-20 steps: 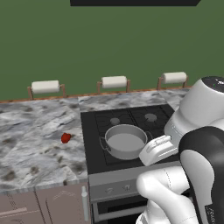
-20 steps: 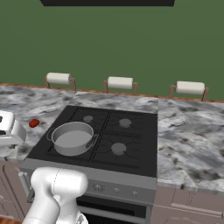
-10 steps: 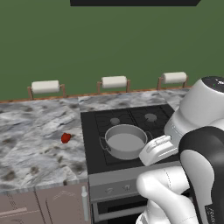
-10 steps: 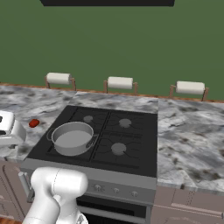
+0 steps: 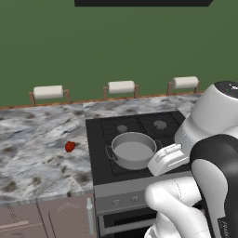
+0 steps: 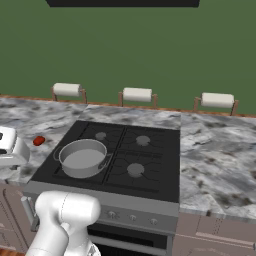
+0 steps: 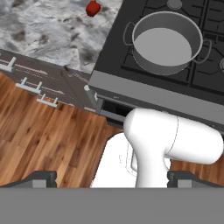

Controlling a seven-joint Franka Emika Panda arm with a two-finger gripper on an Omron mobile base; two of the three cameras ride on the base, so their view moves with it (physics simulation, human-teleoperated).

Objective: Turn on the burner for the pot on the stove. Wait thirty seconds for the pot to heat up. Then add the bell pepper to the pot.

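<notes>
Dark fingertips of the tool [image 7: 111, 177] stand wide apart, holding nothing, above the floor.

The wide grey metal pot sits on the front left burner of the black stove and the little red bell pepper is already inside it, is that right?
Not quite. The wide grey metal pot does sit on the front left burner of the black stove, but its pale inside holds nothing. The small glossy red bell pepper lies on the marbled grey counter to the pot's left, apart from the stove. The left base view shows this plainly.
</notes>
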